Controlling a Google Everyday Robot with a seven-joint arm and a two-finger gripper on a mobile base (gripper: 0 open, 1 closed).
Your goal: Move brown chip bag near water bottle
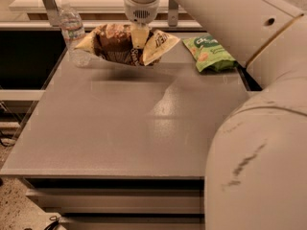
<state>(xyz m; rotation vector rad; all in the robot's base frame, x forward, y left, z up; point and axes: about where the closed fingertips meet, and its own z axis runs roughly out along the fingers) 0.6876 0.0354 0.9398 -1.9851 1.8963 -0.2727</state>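
gripping brown chip bag point(112, 44) at mid-length, gripper point(138, 37) is hovering over table point(120, 128) | bag axis running left-right | water bottle point(72, 32) standing just beside its left end

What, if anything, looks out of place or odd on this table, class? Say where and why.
Only the chip bag, at the far edge close to the bottle: it hangs crumpled above the table, pinched by the gripper, with a shadow beneath it. The bottle stands upright; nothing is spilled.
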